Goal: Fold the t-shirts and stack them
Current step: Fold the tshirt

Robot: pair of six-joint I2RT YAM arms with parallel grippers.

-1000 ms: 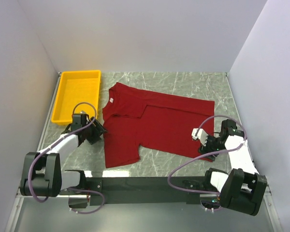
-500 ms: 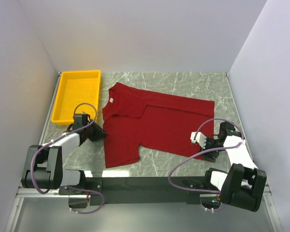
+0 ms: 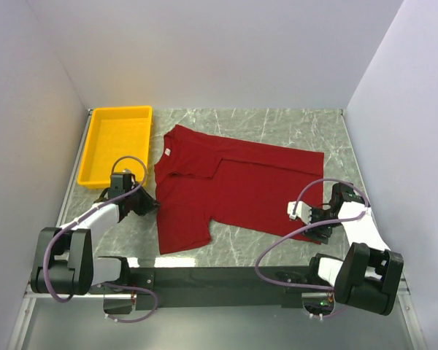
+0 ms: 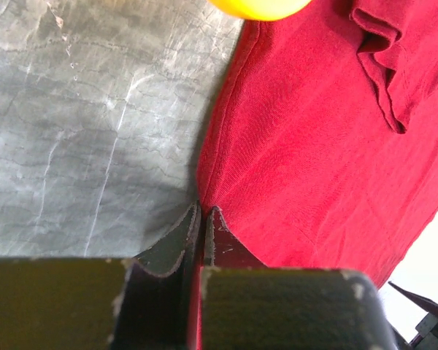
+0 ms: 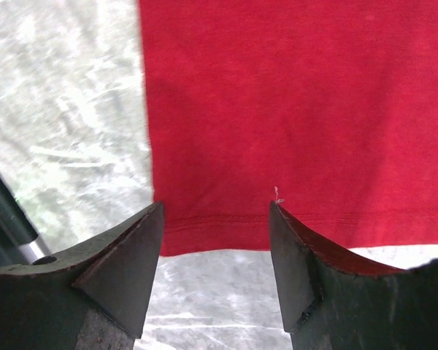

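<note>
A dark red t-shirt (image 3: 233, 182) lies spread flat on the marble table, its neck with a small white label (image 3: 168, 152) toward the left. My left gripper (image 3: 152, 203) sits at the shirt's left edge. In the left wrist view its jaws (image 4: 202, 210) are shut, with a strip of red cloth (image 4: 314, 146) pinched between them. My right gripper (image 3: 301, 211) is at the shirt's right hem. In the right wrist view it (image 5: 215, 211) stands open, one finger on each side of the stitched hem of the t-shirt (image 5: 292, 109), low over the table.
A yellow plastic tray (image 3: 115, 142) stands at the back left, just beyond the left gripper; its corner (image 4: 259, 7) shows in the left wrist view. White walls close in the table on three sides. The arms' black base rail (image 3: 219, 277) runs along the near edge.
The left gripper's jaws have closed on the shirt's left edge. The right gripper has crept slightly toward the hem and stays open.
</note>
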